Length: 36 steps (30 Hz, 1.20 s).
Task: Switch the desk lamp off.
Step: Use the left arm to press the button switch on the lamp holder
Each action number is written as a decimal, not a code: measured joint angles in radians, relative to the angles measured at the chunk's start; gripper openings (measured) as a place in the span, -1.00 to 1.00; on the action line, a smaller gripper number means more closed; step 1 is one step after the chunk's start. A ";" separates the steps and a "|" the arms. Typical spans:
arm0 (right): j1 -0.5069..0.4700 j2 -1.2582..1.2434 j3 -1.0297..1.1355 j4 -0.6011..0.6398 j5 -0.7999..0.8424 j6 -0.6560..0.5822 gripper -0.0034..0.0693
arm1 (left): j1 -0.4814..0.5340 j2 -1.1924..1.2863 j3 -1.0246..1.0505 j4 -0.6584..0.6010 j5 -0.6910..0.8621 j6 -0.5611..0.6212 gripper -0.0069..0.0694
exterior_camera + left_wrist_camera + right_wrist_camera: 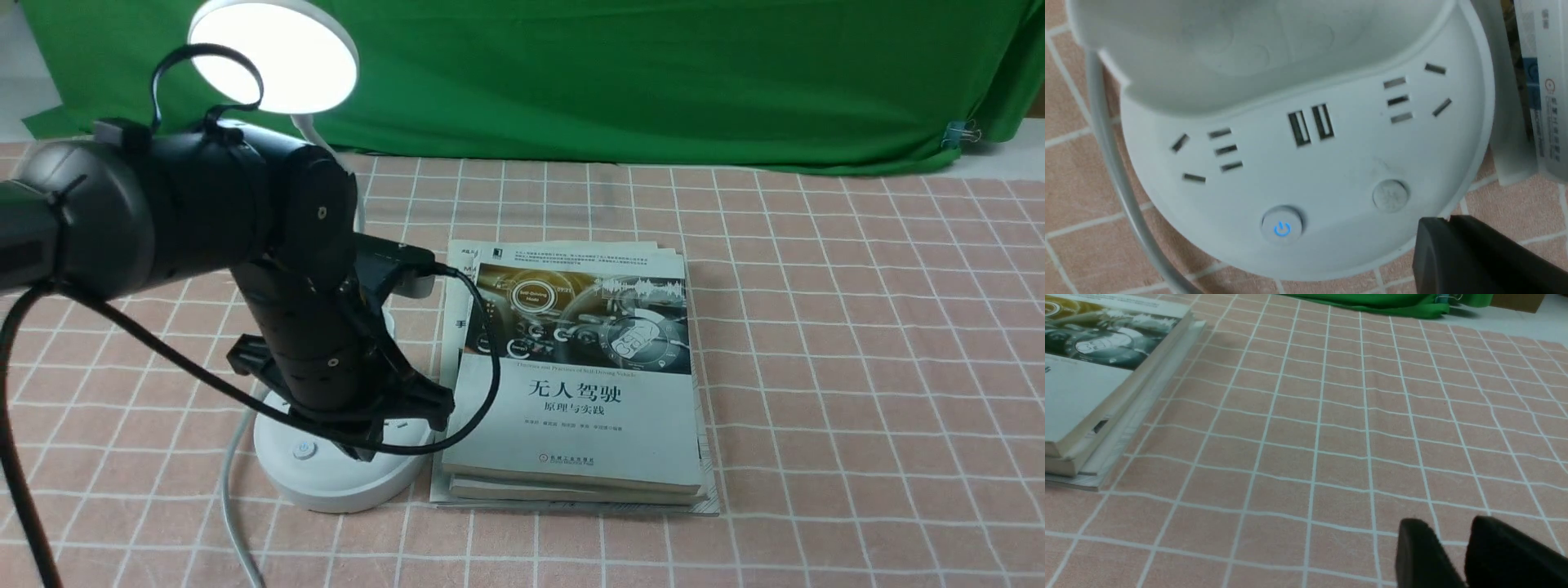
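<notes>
The white desk lamp stands at the left of the front view; its round disc head (pixel 273 53) is lit. Its round base (pixel 326 478) carries sockets, a power button glowing blue (pixel 1282 228) and a plain round button (pixel 1390 196). The raised part of the base sits behind the sockets. My left gripper (pixel 1447 220) is shut and empty. It hangs low over the base's edge, its tips just beside the plain button. In the front view the arm covers most of the base. My right gripper (pixel 1453 524) is slightly open and empty, low over the tablecloth, out of the front view.
A stack of books (pixel 580 384) lies right beside the lamp base, almost touching it. The lamp's white cord (pixel 233 490) runs off the base toward the front edge. A green cloth (pixel 653 73) hangs at the back. The table has a pink checked cloth (pixel 857 367).
</notes>
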 joint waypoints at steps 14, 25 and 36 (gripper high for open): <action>0.000 0.000 0.000 0.000 0.000 0.000 -0.25 | 0.023 0.077 -0.013 0.001 -0.034 0.000 -0.80; 0.000 0.000 0.000 0.000 0.000 0.000 -0.25 | 0.023 -0.033 -0.012 0.000 0.002 -0.015 -0.80; 0.000 0.000 0.000 0.000 0.000 0.000 -0.25 | 0.023 0.077 -0.013 0.000 0.000 -0.015 -0.80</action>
